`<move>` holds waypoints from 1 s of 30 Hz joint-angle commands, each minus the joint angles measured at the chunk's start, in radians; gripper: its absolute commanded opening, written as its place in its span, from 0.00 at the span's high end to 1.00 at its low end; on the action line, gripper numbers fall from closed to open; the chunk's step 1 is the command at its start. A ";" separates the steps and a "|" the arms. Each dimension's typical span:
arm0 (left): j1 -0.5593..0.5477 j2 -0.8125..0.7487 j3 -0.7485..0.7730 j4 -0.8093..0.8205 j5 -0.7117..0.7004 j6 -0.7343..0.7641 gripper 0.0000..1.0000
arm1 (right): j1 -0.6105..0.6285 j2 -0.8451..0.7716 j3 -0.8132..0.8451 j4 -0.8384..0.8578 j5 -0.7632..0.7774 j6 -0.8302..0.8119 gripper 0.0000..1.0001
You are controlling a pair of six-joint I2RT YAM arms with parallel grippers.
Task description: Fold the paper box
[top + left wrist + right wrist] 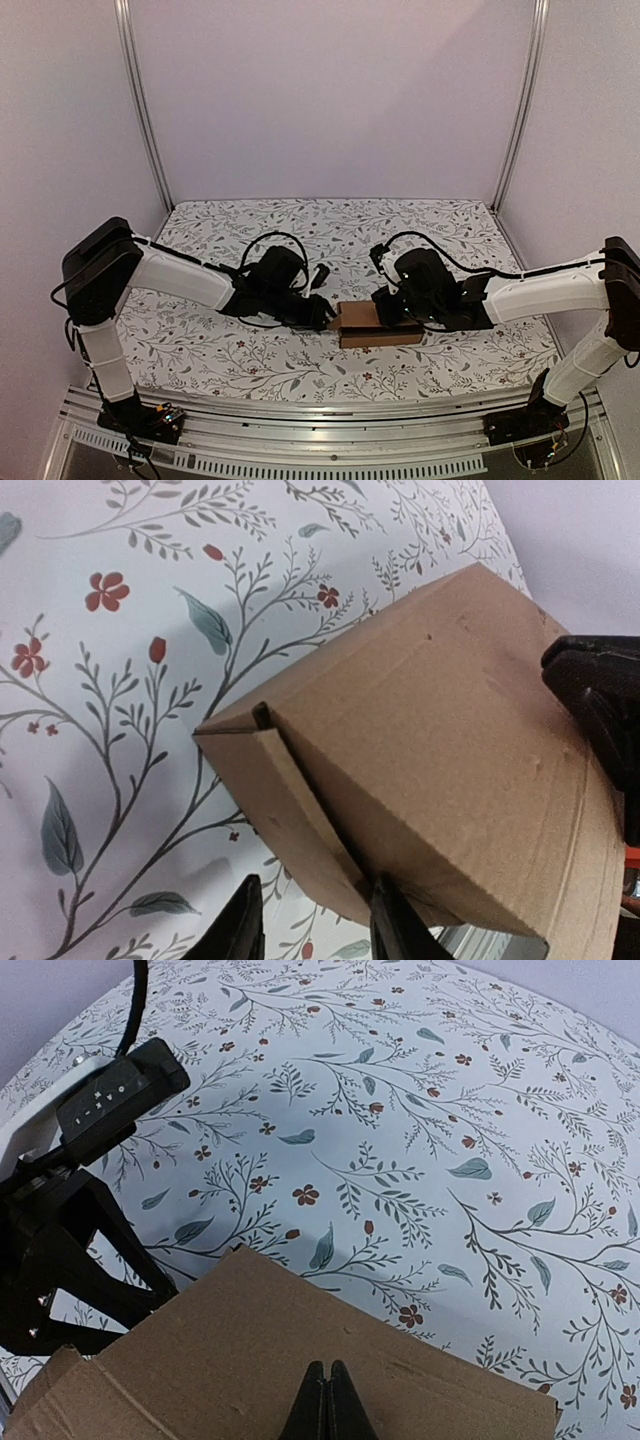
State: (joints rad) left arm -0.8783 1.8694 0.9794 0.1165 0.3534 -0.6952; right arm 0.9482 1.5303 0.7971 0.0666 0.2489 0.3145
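The paper box (377, 325) sits between both grippers on the floral cloth (300, 240). Left gripper (312, 920) is at its end flap (jaws partly parted); right gripper (327, 1405), fingers pressed together, rests on the lid.

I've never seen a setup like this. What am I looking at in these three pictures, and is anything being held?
Two robot arms stand at the near edge of a table covered with a flowered cloth. The wide picture looks down from above and behind them; the other two come from cameras on each wrist. Between the arms lies a brown cardboard box, nearly folded. The left gripper has its fingers partly open around the box's end flap, so it is not pinching it. The right gripper is shut and rests over the box top, holding nothing.
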 commanded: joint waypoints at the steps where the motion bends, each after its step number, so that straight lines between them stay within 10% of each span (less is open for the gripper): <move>1: 0.009 0.038 0.026 0.008 0.011 -0.016 0.64 | -0.004 0.006 -0.004 -0.017 -0.004 0.013 1.00; 17: -0.005 0.063 0.105 -0.113 -0.040 0.021 0.69 | -0.003 -0.008 -0.007 -0.047 0.013 0.013 0.94; 30: -0.011 0.080 0.123 -0.162 -0.041 0.028 0.71 | -0.062 -0.398 -0.065 -0.324 0.167 -0.055 0.83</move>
State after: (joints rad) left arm -0.8837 1.9190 1.0840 0.0010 0.3237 -0.6819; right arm 0.9108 1.2537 0.7856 -0.1211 0.3370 0.2813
